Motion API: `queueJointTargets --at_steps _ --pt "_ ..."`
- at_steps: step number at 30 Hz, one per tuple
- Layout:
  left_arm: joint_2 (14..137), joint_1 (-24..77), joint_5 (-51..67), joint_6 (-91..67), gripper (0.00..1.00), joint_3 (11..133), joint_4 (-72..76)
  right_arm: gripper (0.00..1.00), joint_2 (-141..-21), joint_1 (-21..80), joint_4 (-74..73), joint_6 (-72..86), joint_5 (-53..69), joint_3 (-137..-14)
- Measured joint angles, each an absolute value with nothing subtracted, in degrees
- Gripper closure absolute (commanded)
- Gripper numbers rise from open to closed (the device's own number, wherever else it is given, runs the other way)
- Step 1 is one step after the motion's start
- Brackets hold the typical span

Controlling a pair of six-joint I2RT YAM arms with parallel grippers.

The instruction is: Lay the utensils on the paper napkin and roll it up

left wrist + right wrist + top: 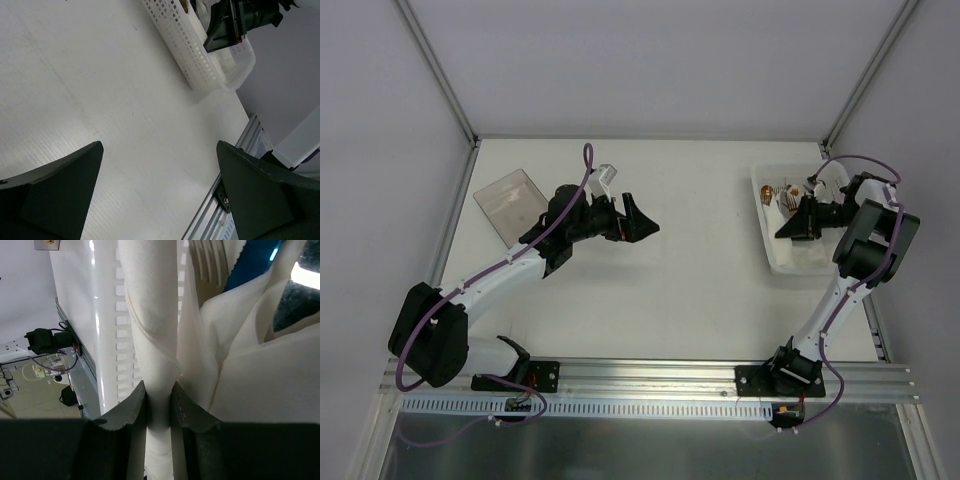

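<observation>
Fingers of the right gripper are clamped on a twisted roll of the paper napkin, a grip only the right wrist view shows; from above that gripper merely reaches into the white perforated basket. The top view alone takes in the whole table, with that basket at its right side and a clear plastic box at the far left, well apart. The left gripper hangs over the middle of the table, and its own camera shows its fingers spread wide. Copper utensils glint in the basket's far end from above; the right wrist view catches a fork, its tines just beside the napkin, among more loose white paper
</observation>
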State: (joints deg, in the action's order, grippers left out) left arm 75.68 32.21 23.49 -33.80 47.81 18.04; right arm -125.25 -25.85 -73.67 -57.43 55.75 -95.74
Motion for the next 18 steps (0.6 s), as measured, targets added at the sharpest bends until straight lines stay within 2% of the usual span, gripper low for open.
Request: queueJointTargets --at_steps 13,17,18 --pt "75.68 32.21 23.38 -33.78 0.01 47.81 17.52 0.99 -125.25 -25.82 -73.49 -50.48 50.89 -94.87" --pt "75.68 32.21 23.35 -33.76 0.01 47.81 16.88 0.88 -125.25 -25.50 -73.32 -49.47 49.80 -94.87" --pt "75.68 32.21 23.35 -33.74 0.01 47.81 16.73 0.81 -125.23 -25.39 -73.30 -49.28 49.54 -94.87"
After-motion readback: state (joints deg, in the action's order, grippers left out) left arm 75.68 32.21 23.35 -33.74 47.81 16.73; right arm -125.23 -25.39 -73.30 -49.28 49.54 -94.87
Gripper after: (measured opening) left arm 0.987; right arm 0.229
